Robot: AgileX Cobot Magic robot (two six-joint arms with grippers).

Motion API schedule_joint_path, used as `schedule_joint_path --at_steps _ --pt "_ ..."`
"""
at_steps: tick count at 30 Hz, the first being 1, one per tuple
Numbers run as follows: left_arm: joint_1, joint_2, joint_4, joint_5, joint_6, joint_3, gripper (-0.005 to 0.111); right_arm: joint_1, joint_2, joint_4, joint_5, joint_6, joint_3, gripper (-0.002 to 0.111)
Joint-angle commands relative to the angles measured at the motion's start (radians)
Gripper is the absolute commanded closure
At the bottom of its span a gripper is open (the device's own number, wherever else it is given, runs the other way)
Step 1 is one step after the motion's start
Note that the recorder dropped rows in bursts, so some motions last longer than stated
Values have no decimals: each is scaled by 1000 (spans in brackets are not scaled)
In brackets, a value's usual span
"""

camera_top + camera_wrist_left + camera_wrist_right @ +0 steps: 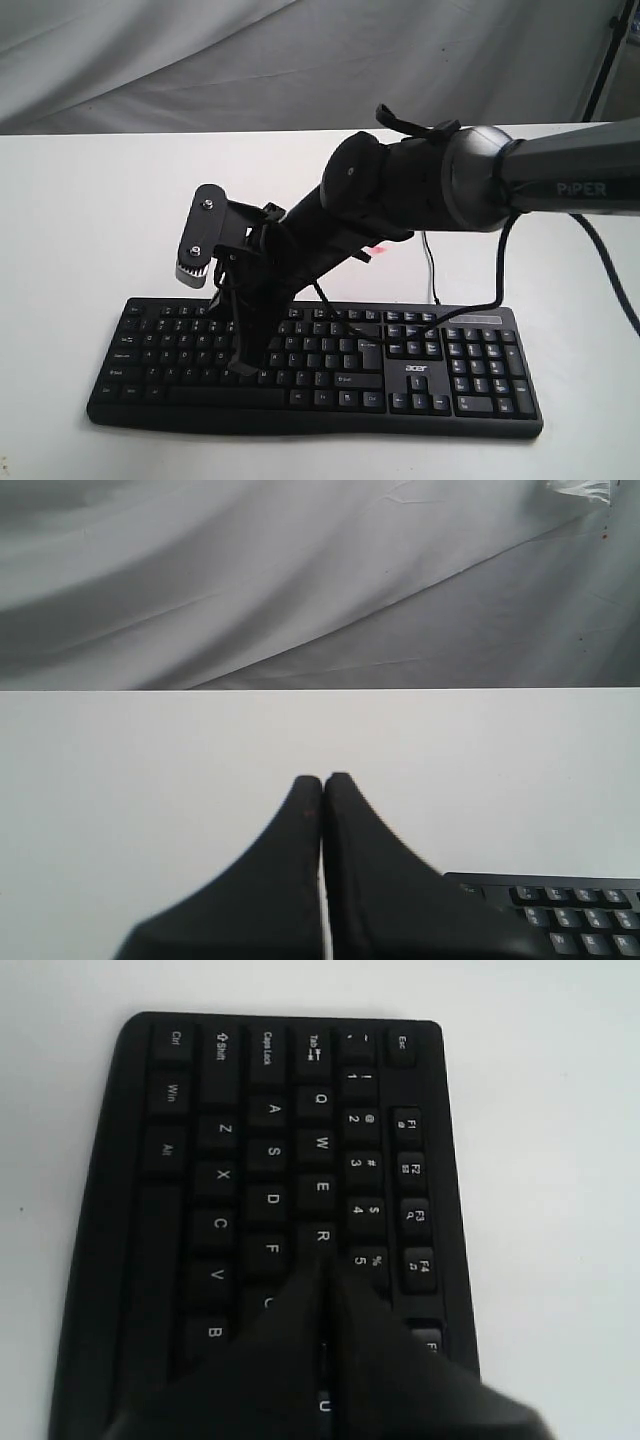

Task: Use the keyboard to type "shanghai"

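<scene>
A white table (pixel 80 220) is seen in front of a backdrop of pale, creased cloth (pixel 150 60). The keyboard (pixel 330 385) lies flat on the table directly beneath the right gripper (pixel 243 365), which is angled steeply down onto the letter block, well apart from the number pad.

In the right wrist view the keyboard (pixel 220 1160) is spread under and beyond the right gripper (pixel 325 1265). The jaws are pressed together into one blunt point and nothing is held between them. The keys R and F are shown just clear of the tip, while the next keys along those rows are hidden under the fingers. Whether a key is actually pressed down cannot be told.

The left gripper (pixel 322 780) is likewise clamped together and empty. It is held over bare table, with only a corner of the keyboard (pixel 570 920) beside its fingers and untouched.

A keystroke in the middle of the letter block is judged to be in hand, with G or H the likeliest key. How much of the word is already entered cannot be judged, since no screen is shown.

For the next move, the tip would need to be lifted just clear, shifted to the next letter and lowered squarely onto that one key, so that neighbouring keys are not caught.
</scene>
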State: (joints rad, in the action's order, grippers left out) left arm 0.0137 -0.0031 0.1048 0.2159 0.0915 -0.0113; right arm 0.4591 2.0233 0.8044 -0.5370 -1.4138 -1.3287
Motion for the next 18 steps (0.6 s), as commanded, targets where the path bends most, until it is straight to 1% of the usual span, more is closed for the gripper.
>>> schedule_joint_path --at_steps 1,6,9,13,18 --pt "-4 3 4 -3 -1 1 106 -11 -10 -1 -14 -3 5 108" --pt "-4 3 4 -3 -1 1 106 -13 8 -1 -14 53 5 108" --pt "-4 3 4 -3 -1 1 106 -13 12 -15 -5 25 5 108" --pt "-4 3 4 -3 -1 1 106 -10 12 -82 -60 8 5 108" --pt "-4 3 4 -3 -1 1 106 -10 12 -75 -53 6 5 108"
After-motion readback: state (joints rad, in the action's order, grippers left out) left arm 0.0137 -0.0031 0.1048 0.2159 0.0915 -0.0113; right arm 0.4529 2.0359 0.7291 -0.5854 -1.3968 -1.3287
